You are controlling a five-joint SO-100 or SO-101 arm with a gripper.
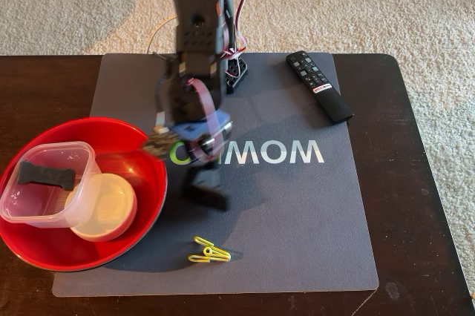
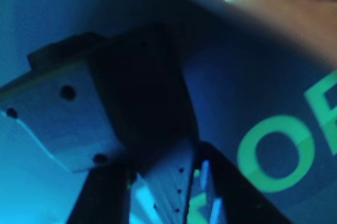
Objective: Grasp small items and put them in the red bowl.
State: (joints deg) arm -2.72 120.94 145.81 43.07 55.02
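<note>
The red bowl (image 1: 44,253) sits at the left edge of the grey mat. Inside it are the clear square tub (image 1: 33,201), which holds the short black ridged bar (image 1: 46,175), and the small white bowl (image 1: 104,205). My gripper (image 1: 204,182) hangs over the mat just right of the bowl, blurred. I see nothing held in it. Its own black angular jaw fills the wrist view. The black remote (image 1: 319,86) lies at the mat's back right. Yellow clips (image 1: 210,251) lie near the mat's front edge.
The grey mat (image 1: 297,212) with white lettering covers a dark wooden table (image 1: 415,182). The arm's base and wires (image 1: 234,64) stand at the mat's back. Beige carpet lies beyond the table.
</note>
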